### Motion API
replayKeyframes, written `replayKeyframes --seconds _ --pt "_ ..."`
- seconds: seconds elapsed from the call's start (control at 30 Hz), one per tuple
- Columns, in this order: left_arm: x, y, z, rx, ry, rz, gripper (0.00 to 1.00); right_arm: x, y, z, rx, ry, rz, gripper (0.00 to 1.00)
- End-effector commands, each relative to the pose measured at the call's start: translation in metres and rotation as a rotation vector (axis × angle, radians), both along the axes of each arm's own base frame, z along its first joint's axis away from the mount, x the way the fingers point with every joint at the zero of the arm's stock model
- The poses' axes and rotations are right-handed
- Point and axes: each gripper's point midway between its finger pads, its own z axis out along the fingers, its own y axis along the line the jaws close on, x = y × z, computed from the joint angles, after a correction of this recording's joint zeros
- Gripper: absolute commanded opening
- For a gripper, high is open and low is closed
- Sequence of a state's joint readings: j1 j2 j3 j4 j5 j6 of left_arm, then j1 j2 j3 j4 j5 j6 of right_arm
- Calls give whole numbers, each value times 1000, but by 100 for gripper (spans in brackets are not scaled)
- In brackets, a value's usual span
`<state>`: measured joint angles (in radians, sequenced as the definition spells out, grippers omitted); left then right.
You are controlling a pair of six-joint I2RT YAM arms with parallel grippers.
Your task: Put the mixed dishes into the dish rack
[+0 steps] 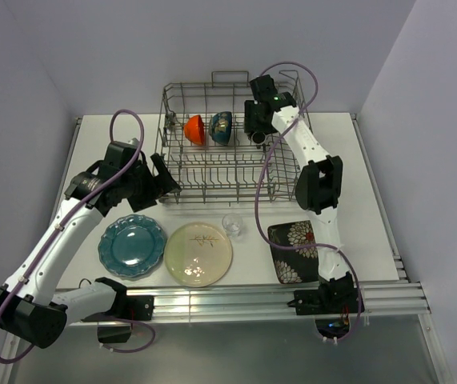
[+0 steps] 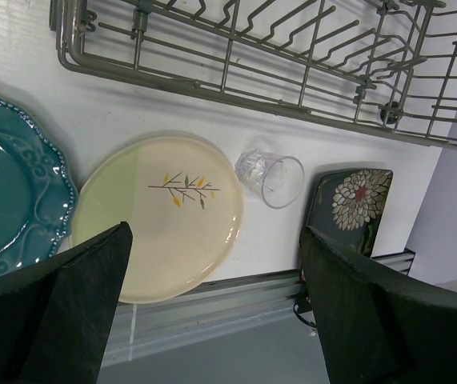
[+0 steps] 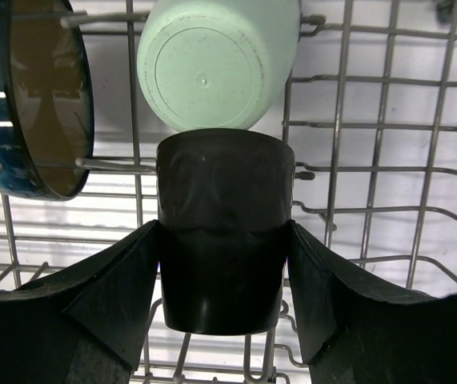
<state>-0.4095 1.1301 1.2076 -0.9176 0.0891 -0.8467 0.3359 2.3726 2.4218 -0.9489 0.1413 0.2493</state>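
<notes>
Clamped in the right gripper [image 3: 224, 230], the brown mug [image 3: 224, 184], dark, matte and tapered, sat inside the dish rack [image 1: 212, 172] at the bench's far edge, just beside the pale green cup [image 3: 216, 64]. The step looked to be seating it, with release due next. The left gripper [image 2: 214, 232] hung wide open and empty above the cream plate [image 2: 156, 216] and glass [image 2: 272, 178] by the near edge.

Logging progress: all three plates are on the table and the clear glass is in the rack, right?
No. The clear glass sits on the table, between the cream plate and the floral plate, outside the dish rack, as the top external view shows. The rest holds.
</notes>
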Motion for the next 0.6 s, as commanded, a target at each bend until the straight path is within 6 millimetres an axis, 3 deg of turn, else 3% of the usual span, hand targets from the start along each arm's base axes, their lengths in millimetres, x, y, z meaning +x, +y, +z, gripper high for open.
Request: replayKeyframes --seconds 0.0,0.57 --pt "5 -2 7 -8 -34 -12 92 25 -3 23 35 -106 -20 0" --pt "8 -3 5 -13 -22 5 92 42 -7 19 147 -123 -77 0"
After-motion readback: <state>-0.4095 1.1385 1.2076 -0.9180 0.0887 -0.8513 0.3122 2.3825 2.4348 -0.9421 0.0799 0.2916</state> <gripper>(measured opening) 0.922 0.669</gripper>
